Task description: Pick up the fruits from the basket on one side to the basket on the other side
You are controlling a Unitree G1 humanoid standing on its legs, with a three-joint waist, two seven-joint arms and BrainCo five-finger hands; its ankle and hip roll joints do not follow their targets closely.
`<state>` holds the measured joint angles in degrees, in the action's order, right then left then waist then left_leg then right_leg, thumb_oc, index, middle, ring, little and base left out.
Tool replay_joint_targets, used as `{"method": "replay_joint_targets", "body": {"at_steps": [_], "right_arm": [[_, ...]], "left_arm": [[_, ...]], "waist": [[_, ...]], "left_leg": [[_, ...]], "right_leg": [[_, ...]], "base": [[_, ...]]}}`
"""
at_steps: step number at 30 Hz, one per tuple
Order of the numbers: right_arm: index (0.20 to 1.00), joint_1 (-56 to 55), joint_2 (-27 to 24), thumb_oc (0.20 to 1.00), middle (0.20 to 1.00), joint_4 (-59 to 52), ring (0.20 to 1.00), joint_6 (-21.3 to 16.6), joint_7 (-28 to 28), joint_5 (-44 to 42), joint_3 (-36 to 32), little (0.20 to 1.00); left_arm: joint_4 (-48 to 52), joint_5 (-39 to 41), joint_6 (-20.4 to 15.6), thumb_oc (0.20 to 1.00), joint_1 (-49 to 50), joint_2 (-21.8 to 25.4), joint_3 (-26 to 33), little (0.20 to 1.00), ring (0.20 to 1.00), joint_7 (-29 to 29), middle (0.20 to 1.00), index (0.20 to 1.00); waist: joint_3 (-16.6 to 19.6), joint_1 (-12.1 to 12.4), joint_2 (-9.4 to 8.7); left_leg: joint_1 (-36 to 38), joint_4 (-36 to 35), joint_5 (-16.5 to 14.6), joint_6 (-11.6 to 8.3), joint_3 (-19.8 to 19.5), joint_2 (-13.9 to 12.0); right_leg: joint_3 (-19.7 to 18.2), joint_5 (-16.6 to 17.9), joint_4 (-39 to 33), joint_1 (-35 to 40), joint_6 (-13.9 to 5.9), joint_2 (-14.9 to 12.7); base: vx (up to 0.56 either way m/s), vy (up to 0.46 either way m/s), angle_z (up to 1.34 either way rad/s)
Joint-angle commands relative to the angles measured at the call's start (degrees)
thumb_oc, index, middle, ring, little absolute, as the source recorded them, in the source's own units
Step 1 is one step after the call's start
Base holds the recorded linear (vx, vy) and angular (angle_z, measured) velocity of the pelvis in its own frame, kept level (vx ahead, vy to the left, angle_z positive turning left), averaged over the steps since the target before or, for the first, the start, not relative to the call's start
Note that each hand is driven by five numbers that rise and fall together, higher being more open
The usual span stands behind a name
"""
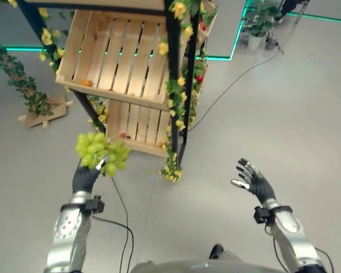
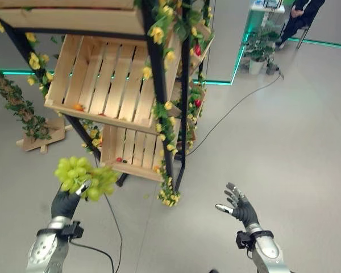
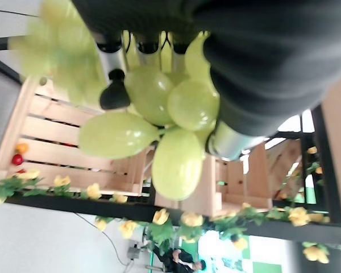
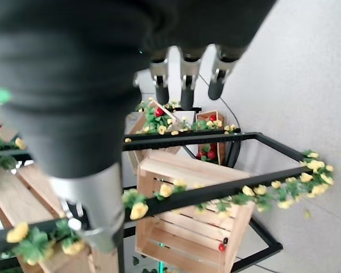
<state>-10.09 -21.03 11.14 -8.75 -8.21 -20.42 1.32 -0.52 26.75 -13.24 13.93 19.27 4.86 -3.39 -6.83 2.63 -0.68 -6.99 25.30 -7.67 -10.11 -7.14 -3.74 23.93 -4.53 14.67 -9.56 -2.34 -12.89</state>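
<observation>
Holding: bunch of green grapes (image 1: 100, 151) clamped in left hand (image 1: 85, 177), fingers curled round the cluster, lower left of the left eye view
Grapes close up: in the left wrist view, dark fingertips (image 3: 114, 96) pressed in among the fruit, large grapes bulging past them
Right hand: (image 2: 238, 208) lower right of the right eye view, fingers spread apart, nothing in it
Crates: upper wooden crate (image 1: 116, 58) top centre, tilted toward the camera, one small orange fruit (image 1: 86, 83) at its lower left edge; lower wooden crate (image 1: 137, 125) beneath it with small red fruit (image 1: 123, 135) along its bottom slat
Frame: black metal rack (image 1: 174, 85) wound with yellow flower garland (image 1: 174, 122), just right of the grapes
Stage: judged mid-carry, grapes in the air and apart from both crates
Risk, grip: hold looks taken on loose berries, not the stem; single grapes could tear off and drop to the grey floor (image 1: 284, 114)
Risk, path: garland and rack upright close by; a swing toward a crate could snag the bunch on leaves or knock the upright
Risk, release: tilted crate slats could let the bunch roll to the front edge
</observation>
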Motion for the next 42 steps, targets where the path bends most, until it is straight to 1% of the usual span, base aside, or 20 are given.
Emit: {"method": "replay_joint_targets", "body": {"at_steps": [1, 3, 4, 5, 7, 9, 12, 13, 15, 16, 19, 22, 23, 24, 26, 27, 29, 31, 34, 42], "right_arm": [[1.000, 3.89, -0.43, 1.000, 1.000, -6.57, 1.000, -4.13, 1.32, -1.34, -1.12, 1.000], [1.000, 4.97, -0.46, 1.000, 1.000, -6.40, 1.000, -4.32, 1.87, -1.00, -1.16, 1.000], [1.000, 5.01, -0.49, 1.000, 1.000, -6.33, 1.000, -4.35, 1.88, -1.00, -1.12, 1.000], [1.000, 6.88, -1.04, 1.000, 1.000, -5.46, 1.000, -4.50, 2.41, -0.81, -0.17, 1.000], [1.000, 8.40, -1.10, 1.000, 1.000, -4.12, 1.000, -4.73, 3.03, -0.28, 1.00, 1.000], [1.000, 9.34, -0.54, 1.000, 1.000, -4.25, 1.000, -4.57, 2.79, -0.53, 1.02, 1.000], [1.000, 10.35, 0.59, 1.000, 1.000, -3.66, 1.000, -4.92, 2.74, -1.25, 1.72, 1.000], [1.000, 11.17, 0.50, 1.000, 1.000, -3.77, 1.000, -5.05, 2.99, -0.66, 1.85, 1.000], [1.000, 11.05, 0.59, 1.000, 1.000, -3.47, 1.000, -5.12, 3.09, -0.42, 1.46, 1.000], [1.000, 11.18, 1.06, 1.000, 1.000, -2.24, 1.000, -4.83, 3.57, 1.07, 1.10, 1.000], [1.000, 11.95, 1.25, 1.000, 1.000, -1.50, 1.000, -4.63, 3.67, 1.49, 1.04, 1.000], [1.000, 11.76, 1.18, 1.000, 1.000, -0.95, 1.000, -4.13, 3.81, 2.84, 0.89, 1.000], [1.000, 11.99, 1.31, 1.000, 1.000, -0.85, 1.000, -3.98, 3.97, 3.21, 0.84, 1.000], [1.000, 11.89, 1.32, 1.000, 1.000, -1.14, 1.000, -4.01, 4.06, 2.88, 0.47, 1.000], [1.000, 12.29, 1.29, 1.000, 1.000, -0.42, 1.000, -4.18, 3.46, 2.00, 1.07, 1.000], [1.000, 12.35, 1.31, 1.000, 1.000, -0.38, 1.000, -4.21, 3.45, 1.99, 1.05, 1.000], [1.000, 12.45, 1.23, 1.000, 1.000, -0.03, 1.000, -4.31, 3.09, 2.25, 1.96, 1.000], [1.000, 12.68, 1.56, 1.000, 1.000, 1.18, 1.000, -4.41, 3.51, 1.70, 2.07, 1.000], [1.000, 12.26, 1.48, 1.000, 1.000, 0.98, 1.000, -4.34, 3.75, 1.67, 1.59, 1.000], [1.000, 11.67, 1.62, 1.000, 1.000, 0.82, 1.000, -4.24, 4.27, 1.25, 1.22, 1.000]], "left_arm": [[5.56, 1.53, -5.29, 0.200, -5.60, 2.36, 2.28, 0.200, 0.200, 0.19, 0.200, 0.200], [5.51, 0.92, -5.33, 0.200, -5.55, 2.21, 2.49, 0.200, 0.200, 1.04, 0.200, 0.200], [5.50, 0.88, -5.33, 0.200, -5.54, 2.17, 2.49, 0.200, 0.200, 1.07, 0.200, 0.200], [5.60, 0.52, -5.39, 0.200, -5.28, 2.02, 2.76, 0.200, 0.200, 1.63, 0.200, 0.200], [5.45, -0.39, -5.91, 0.200, -4.84, 1.68, 3.59, 0.200, 0.200, 2.61, 0.200, 0.200], [5.55, -0.75, -6.09, 0.200, -4.18, 1.81, 5.16, 0.200, 0.200, 2.40, 0.200, 0.200], [6.22, -0.87, -6.55, 0.200, -5.04, 2.56, 5.83, 0.200, 0.200, 2.49, 0.200, 0.200], [6.15, -1.27, -6.99, 0.200, -7.24, 3.70, 5.59, 0.200, 0.200, 2.35, 0.200, 0.200], [6.23, -1.37, -7.02, 0.200, -8.10, 3.76, 5.58, 0.200, 0.200, 2.30, 0.200, 0.200], [6.01, -1.75, -7.21, 0.200, -8.62, 3.45, 5.58, 0.200, 0.200, 2.18, 0.200, 0.200], [6.59, -2.98, -7.71, 0.200, -8.16, 4.22, 6.22, 0.200, 0.200, 2.68, 0.200, 0.200], [7.45, -4.78, -7.83, 0.200, -7.44, 4.88, 6.52, 0.200, 0.200, 2.92, 0.200, 0.200], [7.41, -4.94, -7.75, 0.200, -7.27, 4.64, 6.56, 0.200, 0.200, 3.13, 0.200, 0.200], [7.52, -4.86, -7.64, 0.200, -7.06, 4.39, 6.65, 0.200, 0.200, 3.44, 0.200, 0.200], [7.77, -5.95, -7.61, 0.200, -7.19, 4.62, 6.88, 0.200, 0.200, 4.02, 0.200, 0.200], [7.78, -5.98, -7.60, 0.200, -7.23, 4.64, 6.89, 0.200, 0.200, 4.05, 0.200, 0.200], [8.40, -5.92, -7.50, 0.200, -7.01, 4.44, 6.59, 0.200, 0.200, 4.08, 0.200, 0.200], [8.91, -6.34, -7.38, 0.200, -5.35, 2.99, 6.69, 0.200, 0.200, 4.40, 0.200, 0.200], [8.83, -6.37, -7.04, 0.200, -5.28, 2.57, 6.18, 0.200, 0.200, 4.16, 0.200, 0.200], [7.82, -6.31, -6.62, 0.200, -4.58, 1.95, 5.72, 0.200, 0.200, 4.48, 0.200, 0.200]], "waist": [[-3.83, -0.15, -1.81], [-3.37, 0.33, -1.58], [-3.51, 0.64, -1.61], [-2.90, 2.66, -0.68], [-2.72, 3.83, -0.21], [-2.43, 3.81, 0.17], [-2.34, 4.45, -0.27], [-3.30, 4.50, -1.25], [-2.98, 4.35, -1.31], [-1.97, 4.02, -1.38], [-1.06, 3.27, -1.61], [-0.50, 3.54, -1.58], [-0.99, 3.27, -1.48], [-1.31, 2.39, -1.84], [-1.80, 3.16, -3.44], [-1.90, 3.20, -3.53], [-2.51, 4.99, -4.87], [-2.09, 5.54, -4.57], [-1.48, 5.44, -4.62], [-0.59, 5.59, -5.20]], "left_leg": [[-1.29, 2.59, 7.64, 0.19, 8.32, -0.05], [-2.26, -7.90, 6.27, 1.34, 9.52, -3.60], [-1.40, -8.85, 6.48, 1.22, 9.90, -3.72], [-1.61, -20.99, 10.62, 1.13, 5.76, -5.50], [-2.89, -28.73, 15.27, -0.84, 3.02, -8.43], [-1.72, -27.90, 14.57, -0.93, 5.64, -9.15], [-1.75, -26.83, 13.33, -0.65, 7.20, -8.73], [-4.80, -22.26, 10.92, 0.88, 7.42, -6.02], [-5.68, -21.22, 10.10, 1.63, 8.39, -4.69], [-5.79, -20.83, 8.63, 3.01, 10.32, -3.18], [-4.05, -22.08, 7.94, 4.14, 12.04, -1.08], [-2.07, -22.85, 6.82, 5.25, 13.59, 0.27], [-1.10, -22.96, 6.55, 5.54, 13.88, 0.63], [-0.55, -23.12, 6.34, 6.08, 14.00, 1.57], [0.92, -22.82, 5.25, 6.94, 16.00, 3.40], [0.90, -22.81, 5.36, 6.96, 16.06, 3.46], [2.47, -22.71, 5.21, 7.36, 17.15, 4.90], [5.28, -25.12, 5.46, 7.20, 17.75, 3.50], [6.26, -26.23, 5.72, 7.07, 17.87, 3.37], [7.16, -27.28, 6.12, 6.93, 17.32, 2.86]], "right_leg": [[0.07, 9.33, -14.67, 11.55, -6.14, -3.84], [-0.10, 8.91, -16.66, 12.52, -7.38, -3.71], [-0.39, 8.90, -16.85, 12.75, -7.36, -3.61], [-2.20, 8.36, -18.11, 13.69, -8.27, -2.17], [-3.43, 8.16, -19.44, 13.85, -8.93, -1.39], [-4.24, 8.31, -19.67, 13.60, -9.40, -1.22], [-5.13, 9.34, -19.67, 11.39, -9.91, -2.12], [-5.96, 11.24, -19.67, 8.73, -11.21, -4.86], [-5.97, 12.02, -19.67, 7.56, -11.86, -6.32], [-5.13, 14.20, -19.67, 6.67, -12.22, -8.80], [-4.81, 19.85, -19.67, 3.25, -12.58, -10.08], [0.77, 22.01, -19.67, 2.38, -12.66, -11.87], [1.60, 21.41, -19.67, 3.27, -12.66, -10.82], [-0.07, 18.87, -19.67, 3.92, -11.88, -8.06], [1.92, 13.60, -17.39, 5.61, -9.88, -1.45], [1.86, 13.53, -17.22, 5.51, -9.82, -1.55], [2.86, 12.00, -18.42, 6.50, -9.83, 1.47], [1.45, 11.40, -18.85, 6.07, -7.98, 3.23], [4.16, 11.77, -19.21, 7.31, -7.86, 2.37], [6.14, 11.47, -19.67, 9.64, -7.68, 1.95]], "base": [[0.16, 0.039, 0.14], [0.18, 0.103, 0.00], [0.28, 0.198, -0.28], [0.27, 0.235, -0.29], [0.21, 0.229, -0.67], [0.10, 0.228, -0.84], [-0.02, 0.301, -0.97], [-0.07, 0.374, -0.63], [-0.02, 0.397, -0.07], [0.07, 0.429, 0.12], [0.12, 0.417, -0.32], [0.12, 0.309, -0.30], [0.11, 0.282, -0.26], [0.11, 0.277, -0.33], [0.07, 0.242, -0.17], [0.04, 0.152, -0.15], [0.05, 0.060, -0.61], [0.15, -0.019, -0.35], [0.11, -0.017, -0.05], [0.06, -0.027, 0.10]]}}
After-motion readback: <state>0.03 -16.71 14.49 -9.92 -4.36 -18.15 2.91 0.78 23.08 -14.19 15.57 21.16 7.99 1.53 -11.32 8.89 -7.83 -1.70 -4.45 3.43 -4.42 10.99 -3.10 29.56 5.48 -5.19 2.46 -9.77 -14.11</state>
